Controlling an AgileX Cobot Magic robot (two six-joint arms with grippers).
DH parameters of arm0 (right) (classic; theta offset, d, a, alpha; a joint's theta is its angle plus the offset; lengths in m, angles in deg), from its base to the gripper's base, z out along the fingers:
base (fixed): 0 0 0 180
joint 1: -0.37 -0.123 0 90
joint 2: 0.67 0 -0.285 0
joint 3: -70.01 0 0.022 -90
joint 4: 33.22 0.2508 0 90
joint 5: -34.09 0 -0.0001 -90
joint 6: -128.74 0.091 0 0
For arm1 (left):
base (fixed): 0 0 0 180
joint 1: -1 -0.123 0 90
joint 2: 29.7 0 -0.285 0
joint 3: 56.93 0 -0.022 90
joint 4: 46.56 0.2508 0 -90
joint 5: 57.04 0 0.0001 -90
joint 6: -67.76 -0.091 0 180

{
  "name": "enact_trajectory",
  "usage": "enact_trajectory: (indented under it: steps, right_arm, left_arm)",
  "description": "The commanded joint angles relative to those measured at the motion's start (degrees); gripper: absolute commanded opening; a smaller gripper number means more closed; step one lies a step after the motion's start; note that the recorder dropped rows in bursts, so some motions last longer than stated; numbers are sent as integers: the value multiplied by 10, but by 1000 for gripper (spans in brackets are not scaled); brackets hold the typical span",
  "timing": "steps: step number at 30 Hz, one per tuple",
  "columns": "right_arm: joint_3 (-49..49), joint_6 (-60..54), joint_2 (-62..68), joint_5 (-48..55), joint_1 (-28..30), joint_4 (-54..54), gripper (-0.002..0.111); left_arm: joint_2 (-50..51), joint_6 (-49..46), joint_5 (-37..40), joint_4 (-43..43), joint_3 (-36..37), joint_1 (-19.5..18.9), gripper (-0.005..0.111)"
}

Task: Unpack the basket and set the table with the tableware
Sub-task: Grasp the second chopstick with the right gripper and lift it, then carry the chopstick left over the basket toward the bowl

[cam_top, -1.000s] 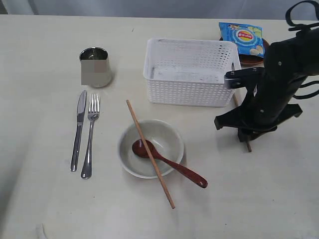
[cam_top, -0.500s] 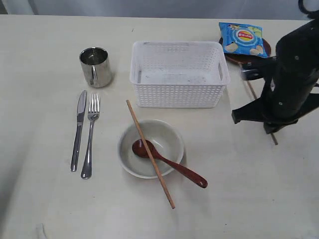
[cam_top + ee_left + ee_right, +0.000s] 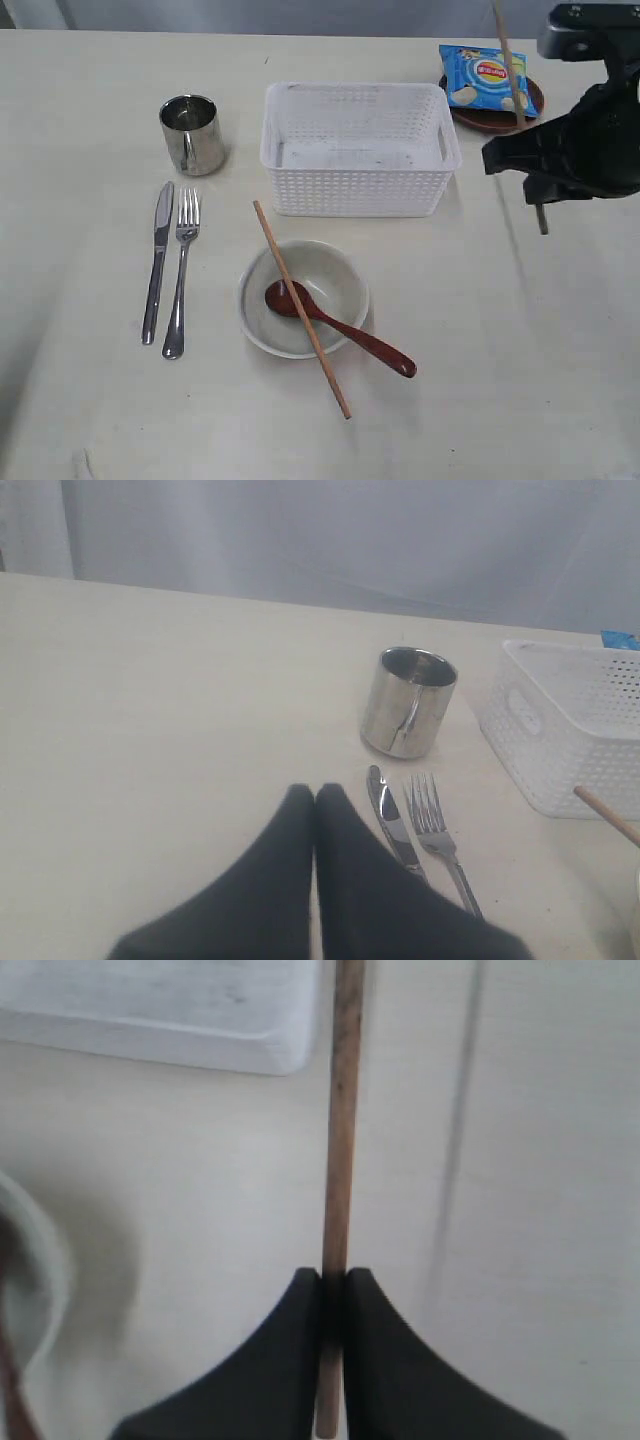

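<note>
Right hand [image 3: 333, 1278] clenched on one wooden chopstick [image 3: 342, 1110], pinched near its end; clear in wrist view. Exterior view: stick held up off the surface [image 3: 500, 380], right of basket [image 3: 355, 190]. Left hand [image 3: 315, 792] closed, empty, well above table.

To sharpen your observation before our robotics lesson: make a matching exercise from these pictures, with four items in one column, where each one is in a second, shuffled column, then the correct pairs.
Column A
1. reddish-brown spoon
2. blue chip bag
3. fork
4. raised chopstick

Column B
a. lying on the dark brown plate
b. gripped by the right end effector
c. head resting in the pale bowl
d. lying beside the knife

Pairs: 1-c, 2-a, 3-d, 4-b
</note>
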Motion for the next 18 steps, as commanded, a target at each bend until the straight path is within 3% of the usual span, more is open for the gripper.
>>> enact_trajectory:
  steps: [1, 5, 14, 18]
  right_arm:
    - [-1, -137, -32, 28, 2, 179, -1]
    - [-1, -194, -32, 43, -6, 269, -1]
    - [-1, -192, 36, 15, -132, 271, -1]
    - [-34, -212, 92, 9, -153, 253, -1]
  left_arm:
    - [-2, 0, -6, -2, 2, -1, 0]
    - [-2, 0, -6, -2, 2, -1, 0]
    - [-2, 0, -6, -2, 2, -1, 0]
    - [-2, 0, -6, -2, 2, -1, 0]
